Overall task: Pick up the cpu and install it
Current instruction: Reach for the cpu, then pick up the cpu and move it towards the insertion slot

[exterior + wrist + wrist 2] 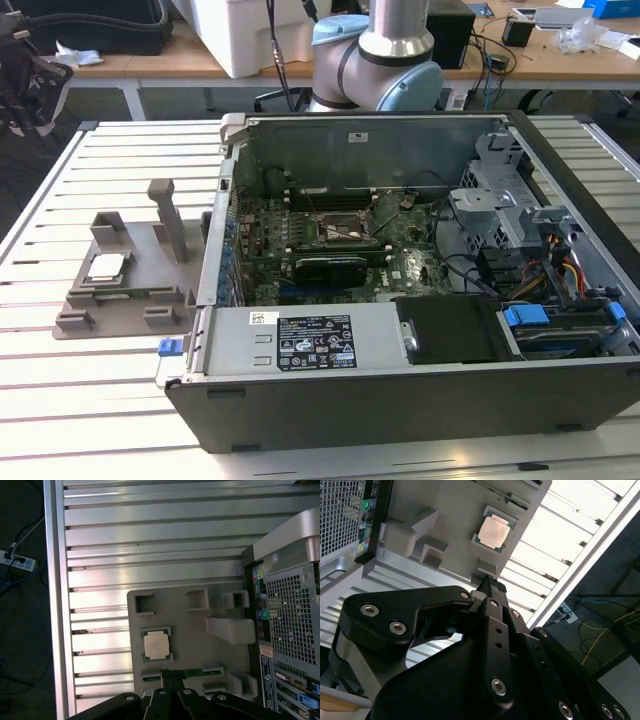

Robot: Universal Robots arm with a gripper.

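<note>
The cpu [107, 265] lies flat, silvery top up, in its square recess on the grey tray [120, 305], which sits on the slatted counter [100, 380] toward the exterior view's left, just beside the open computer case [400, 400]. An upright post [165, 215] rises from the tray between the cpu and the case. Inside the case, the black socket [338, 232] sits on the green board, well apart from the chip. The arm [385, 45] stands behind the case's far wall. In both wrist views the gripper [171, 673] hangs high above the counter with the cpu [156, 645] well away from its tips. The black fingers [165, 676] are pressed together with only a thin seam between them, and they have hold of nothing. The second wrist view shows the same: fingers [492, 587] closed tip to tip, the cpu [493, 532] beyond them in its recess, untouched.
</note>
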